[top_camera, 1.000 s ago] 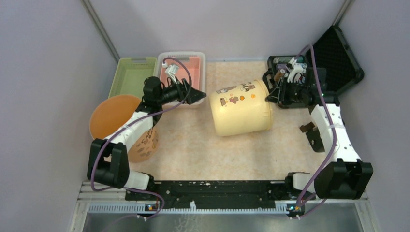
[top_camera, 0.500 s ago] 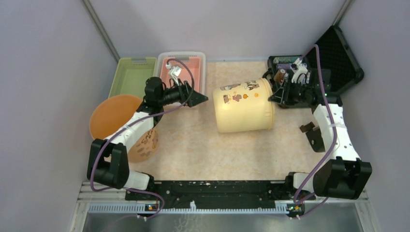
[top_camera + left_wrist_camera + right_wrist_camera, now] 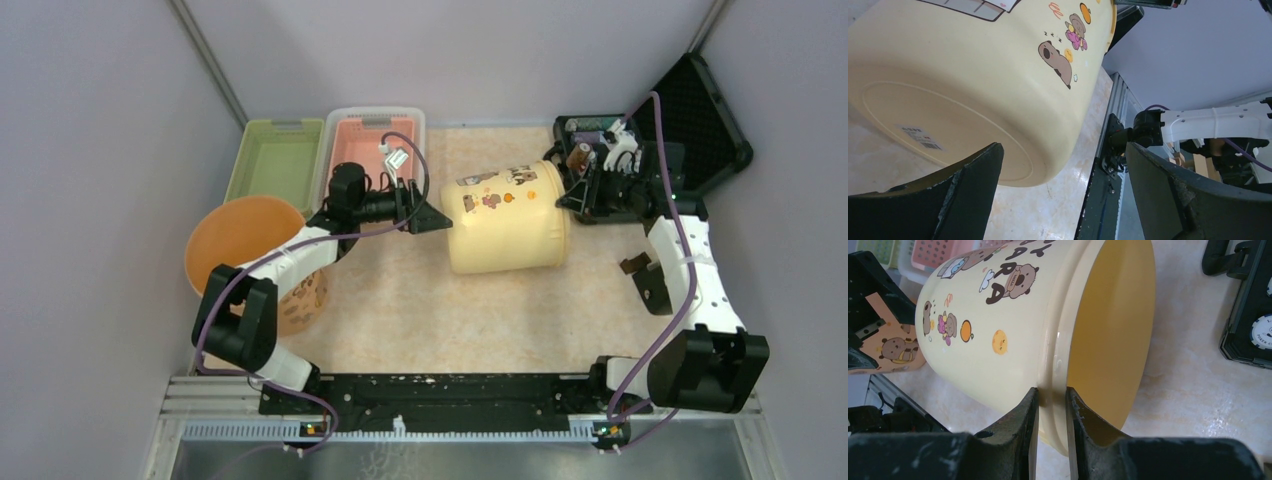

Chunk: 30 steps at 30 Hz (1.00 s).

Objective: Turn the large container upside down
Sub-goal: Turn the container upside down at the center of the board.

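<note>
- large container (image 3: 505, 222) lies on its side, far middle of desk (image 3: 420, 300), mouth facing right
- right tool (image 3: 1052, 401) clamps its rim, one finger inside
- left tool (image 3: 1063, 165) gapes wide at its base, left side

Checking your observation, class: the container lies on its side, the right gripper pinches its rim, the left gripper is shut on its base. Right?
No: the left gripper is open, jaws spread facing the container, per the left wrist view. The rest holds.
</note>
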Each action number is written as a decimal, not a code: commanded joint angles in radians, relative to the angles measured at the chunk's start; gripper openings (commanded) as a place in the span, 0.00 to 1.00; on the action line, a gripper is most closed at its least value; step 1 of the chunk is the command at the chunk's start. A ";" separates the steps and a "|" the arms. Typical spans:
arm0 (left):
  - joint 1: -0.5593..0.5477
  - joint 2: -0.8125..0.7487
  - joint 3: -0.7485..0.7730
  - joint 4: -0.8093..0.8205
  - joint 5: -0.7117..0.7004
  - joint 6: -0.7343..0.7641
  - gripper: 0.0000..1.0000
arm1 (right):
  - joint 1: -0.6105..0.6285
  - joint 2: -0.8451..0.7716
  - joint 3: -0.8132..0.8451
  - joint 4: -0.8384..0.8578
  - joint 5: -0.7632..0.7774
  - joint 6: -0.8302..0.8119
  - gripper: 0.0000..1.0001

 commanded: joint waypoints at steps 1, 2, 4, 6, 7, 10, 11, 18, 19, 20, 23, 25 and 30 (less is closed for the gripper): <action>-0.017 0.027 0.055 0.027 0.013 0.000 0.99 | -0.011 -0.016 -0.025 0.014 0.045 -0.011 0.08; -0.021 0.036 0.060 0.028 0.012 -0.001 0.99 | -0.012 -0.016 -0.027 0.015 0.042 -0.011 0.08; -0.031 0.055 0.076 0.028 0.012 -0.003 0.99 | -0.011 -0.013 -0.027 0.016 0.037 -0.011 0.08; -0.038 0.079 0.096 0.029 0.016 -0.010 0.99 | -0.012 -0.012 -0.027 0.015 0.036 -0.011 0.08; -0.042 0.089 0.106 0.029 0.019 -0.013 0.99 | -0.011 -0.012 -0.026 0.014 0.035 -0.011 0.08; -0.051 0.108 0.127 0.033 0.028 -0.022 0.99 | -0.011 -0.011 -0.026 0.009 0.031 -0.015 0.08; -0.054 0.110 0.129 0.040 0.032 -0.026 0.99 | -0.011 -0.012 -0.027 0.006 0.030 -0.015 0.08; -0.070 0.111 0.134 0.117 0.069 -0.076 0.99 | -0.011 -0.008 -0.027 -0.002 0.018 -0.021 0.08; -0.070 0.110 0.137 0.132 0.078 -0.087 0.99 | -0.011 -0.005 -0.028 -0.004 0.015 -0.023 0.08; -0.071 0.108 0.141 0.143 0.085 -0.098 0.99 | -0.011 -0.001 -0.027 -0.008 0.011 -0.024 0.08; -0.078 0.103 0.163 0.162 0.112 -0.120 0.99 | -0.011 0.005 -0.025 -0.014 -0.004 -0.023 0.08; -0.083 0.098 0.176 0.176 0.130 -0.135 0.99 | -0.011 0.008 -0.023 -0.015 -0.016 -0.018 0.08; -0.096 0.089 0.187 0.218 0.169 -0.173 0.99 | -0.011 0.012 -0.015 -0.015 -0.050 -0.003 0.08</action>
